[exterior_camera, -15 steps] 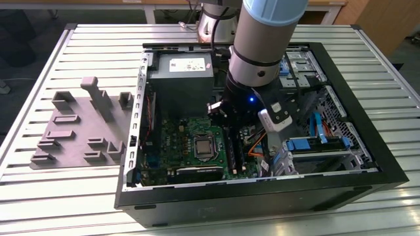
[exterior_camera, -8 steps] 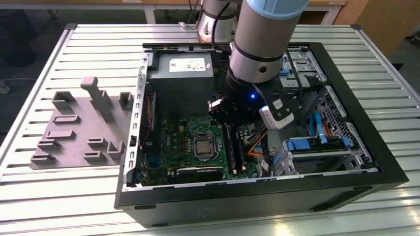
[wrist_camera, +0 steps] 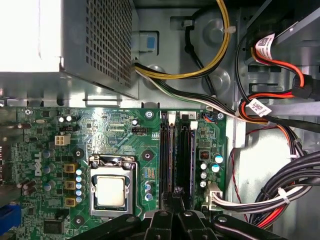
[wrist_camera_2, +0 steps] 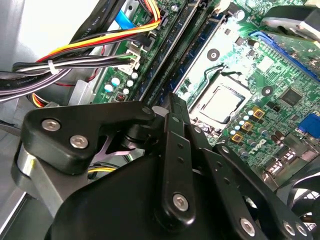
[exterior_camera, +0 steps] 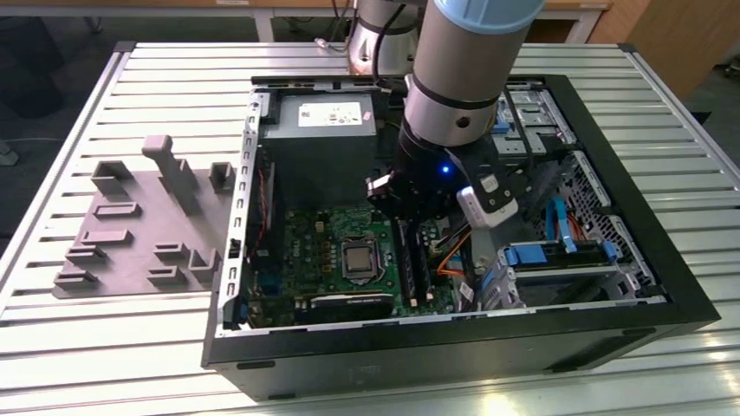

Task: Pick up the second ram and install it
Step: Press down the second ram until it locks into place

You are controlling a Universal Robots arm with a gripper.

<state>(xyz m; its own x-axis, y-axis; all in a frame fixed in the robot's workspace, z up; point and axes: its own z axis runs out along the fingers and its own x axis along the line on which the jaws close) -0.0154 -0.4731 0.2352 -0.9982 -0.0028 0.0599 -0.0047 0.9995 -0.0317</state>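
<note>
My gripper (exterior_camera: 400, 222) reaches down into the open computer case (exterior_camera: 647, 286), over the far end of the black memory slots (exterior_camera: 413, 260). In the first wrist view the fingertips (wrist_camera: 176, 194) are drawn together at one end of those slots (wrist_camera: 184, 150). The second ram (wrist_camera: 174, 150) appears as a thin dark stick standing in the slot in line with the fingertips. It also runs away from the gripper (wrist_camera_2: 171, 100) as a dark blue strip (wrist_camera_2: 190, 54). Whether the tips touch the stick is hidden.
The processor socket (wrist_camera: 112, 187) lies beside the slots. Bundled cables (wrist_camera: 280, 195) and red and yellow wires (wrist_camera_2: 100, 42) crowd the other side. The power supply (exterior_camera: 321, 130) fills the far left corner of the case. A grey moulded tray (exterior_camera: 139, 225) sits at the exterior view's left.
</note>
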